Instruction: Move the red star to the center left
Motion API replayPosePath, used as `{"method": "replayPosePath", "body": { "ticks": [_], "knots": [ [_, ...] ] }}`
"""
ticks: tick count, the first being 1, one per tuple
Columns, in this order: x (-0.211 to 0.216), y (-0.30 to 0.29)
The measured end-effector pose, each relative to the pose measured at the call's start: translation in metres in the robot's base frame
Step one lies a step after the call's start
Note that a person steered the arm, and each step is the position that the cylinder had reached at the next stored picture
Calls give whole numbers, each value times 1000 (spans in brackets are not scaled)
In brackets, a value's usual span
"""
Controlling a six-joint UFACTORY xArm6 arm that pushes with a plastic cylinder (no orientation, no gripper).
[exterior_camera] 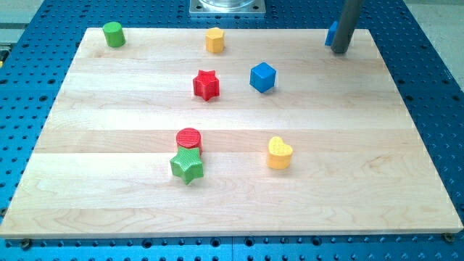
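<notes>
The red star lies on the wooden board, in the upper middle part. My tip stands at the board's top right, far to the right of the red star and apart from it. A blue cube lies between the star and my tip, just right of the star. A blue block is partly hidden behind the rod; its shape cannot be made out.
A green cylinder is at the top left corner. A yellow hexagonal block is at the top middle. A red cylinder touches a green star below it. A yellow heart lies lower right of centre.
</notes>
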State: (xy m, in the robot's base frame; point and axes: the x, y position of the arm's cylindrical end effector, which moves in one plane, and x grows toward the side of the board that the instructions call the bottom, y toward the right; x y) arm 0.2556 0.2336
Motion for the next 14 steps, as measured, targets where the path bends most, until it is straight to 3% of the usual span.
{"method": "replayPosePath", "body": {
  "ticks": [1, 6, 8, 10, 12, 13, 14],
  "knots": [
    [-3, 57],
    [17, 8],
    [57, -64],
    [59, -83],
    [112, -172],
    [103, -170],
    [101, -240]
  ]
}}
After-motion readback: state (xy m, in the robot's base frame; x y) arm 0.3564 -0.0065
